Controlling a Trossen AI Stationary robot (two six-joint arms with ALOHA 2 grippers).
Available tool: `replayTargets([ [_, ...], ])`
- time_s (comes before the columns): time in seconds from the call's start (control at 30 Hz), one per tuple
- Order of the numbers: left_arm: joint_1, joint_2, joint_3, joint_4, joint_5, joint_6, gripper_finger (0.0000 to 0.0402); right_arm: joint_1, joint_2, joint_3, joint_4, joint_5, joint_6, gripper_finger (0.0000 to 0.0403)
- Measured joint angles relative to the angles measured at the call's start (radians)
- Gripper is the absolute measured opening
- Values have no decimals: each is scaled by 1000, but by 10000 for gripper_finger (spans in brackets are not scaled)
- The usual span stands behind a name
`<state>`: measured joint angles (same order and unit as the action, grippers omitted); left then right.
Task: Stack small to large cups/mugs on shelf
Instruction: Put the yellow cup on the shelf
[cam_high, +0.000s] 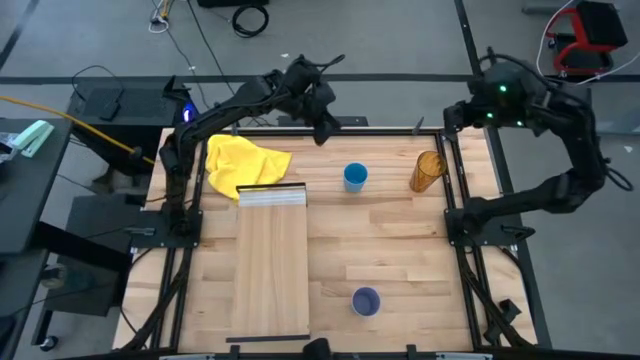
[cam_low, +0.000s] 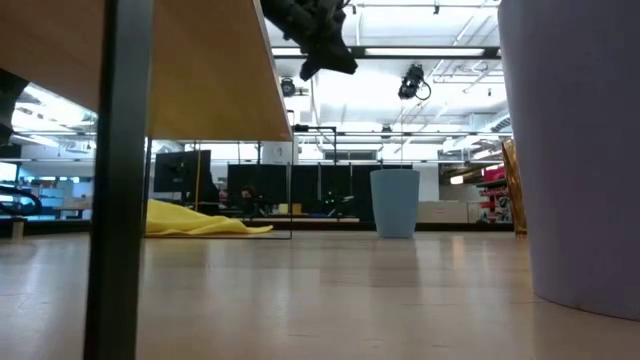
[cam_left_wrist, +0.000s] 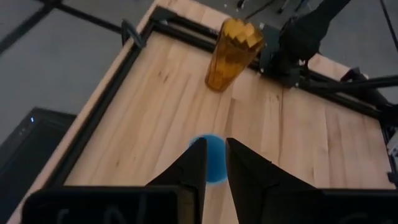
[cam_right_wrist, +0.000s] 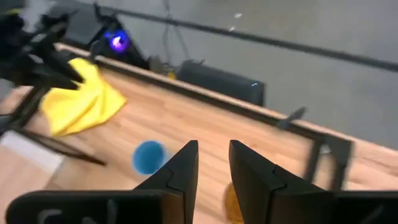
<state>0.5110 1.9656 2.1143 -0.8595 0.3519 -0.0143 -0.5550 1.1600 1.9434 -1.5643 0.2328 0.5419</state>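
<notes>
A bright blue cup (cam_high: 355, 177) stands on the tabletop at the far middle. An amber cup (cam_high: 427, 171) stands to its right, and a lavender cup (cam_high: 366, 301) stands near the front edge. The shelf (cam_high: 270, 265) is a long pale board left of centre, with its ridged white strip (cam_high: 272, 195) at the far end. My left gripper (cam_high: 325, 130) hangs high above the far edge, just left of the blue cup (cam_left_wrist: 211, 163). It is narrowly open and empty. My right gripper (cam_high: 458, 115) hovers at the far right, beyond the amber cup. It is narrowly open and empty.
A yellow cloth (cam_high: 245, 162) lies crumpled at the far left, touching the shelf's ridged end. A black frame (cam_high: 452, 190) borders the table. In the low view the shelf (cam_low: 200, 70) stands raised on a dark leg (cam_low: 115, 180).
</notes>
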Motion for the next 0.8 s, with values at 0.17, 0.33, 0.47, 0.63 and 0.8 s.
replayTargets([
  [0.17, 0, 0, 0, -37, 0, -2, 69, -110, -3, -70, -7, -88, -16, 99],
  [0.33, 0, 0, 0, -71, 0, -18, 70, -187, -27, -201, -7, -151, -21, 99],
  [0.47, -9, 0, 0, -75, 0, -19, 67, -236, -38, -325, -7, -162, -19, 99],
  [0.63, -13, 0, 0, -83, 0, -19, 72, -256, -60, -479, -6, -229, -4, 99],
  [0.8, -12, 0, -1, -107, 0, -19, 75, -256, -100, -622, -8, -240, 19, 99],
])
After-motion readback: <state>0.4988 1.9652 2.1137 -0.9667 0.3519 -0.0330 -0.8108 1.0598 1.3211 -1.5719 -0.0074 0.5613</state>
